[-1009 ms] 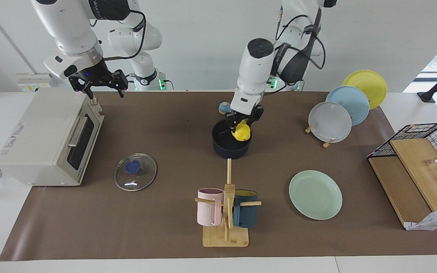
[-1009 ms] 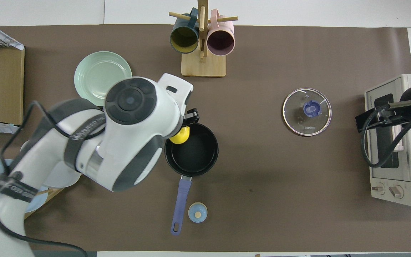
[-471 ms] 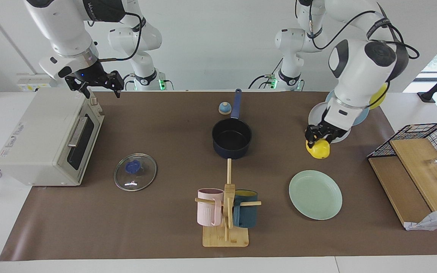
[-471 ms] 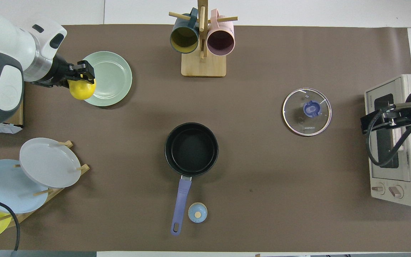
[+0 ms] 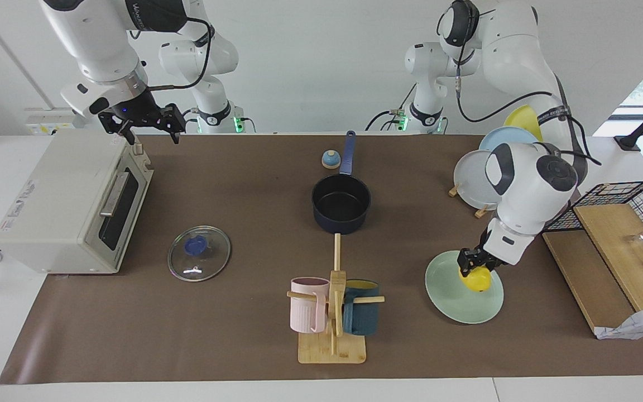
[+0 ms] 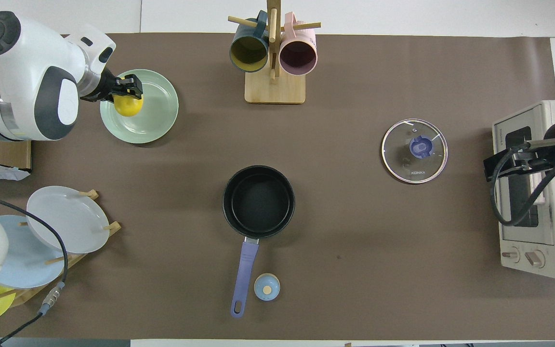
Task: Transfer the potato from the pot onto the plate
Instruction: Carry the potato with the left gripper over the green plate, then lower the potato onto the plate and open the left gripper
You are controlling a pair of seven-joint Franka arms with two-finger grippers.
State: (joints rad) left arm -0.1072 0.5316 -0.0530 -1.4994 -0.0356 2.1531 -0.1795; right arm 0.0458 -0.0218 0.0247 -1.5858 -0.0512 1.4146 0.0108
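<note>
My left gripper (image 5: 475,269) (image 6: 130,92) is shut on the yellow potato (image 5: 476,281) (image 6: 128,104) and holds it low over the mint-green plate (image 5: 455,298) (image 6: 154,120); whether the potato touches the plate I cannot tell. The navy pot (image 5: 341,209) (image 6: 258,201) stands mid-table with nothing in it, its blue handle (image 6: 243,272) pointing toward the robots. My right gripper (image 5: 144,124) hangs open over the toaster oven's top (image 5: 65,184) and waits; its fingers show at the right edge of the overhead view.
A glass lid (image 5: 198,253) (image 6: 414,151) lies beside the toaster oven (image 6: 533,188). A wooden mug rack (image 5: 332,312) (image 6: 273,58) holds a pink and a dark blue mug. A plate rack (image 5: 486,184) (image 6: 56,231), a wire basket (image 5: 623,223) and a small blue knob (image 5: 330,159) stand around.
My left gripper carried the potato out of the pot, across toward the left arm's end of the table, and down over the mint-green plate. The right arm barely moved.
</note>
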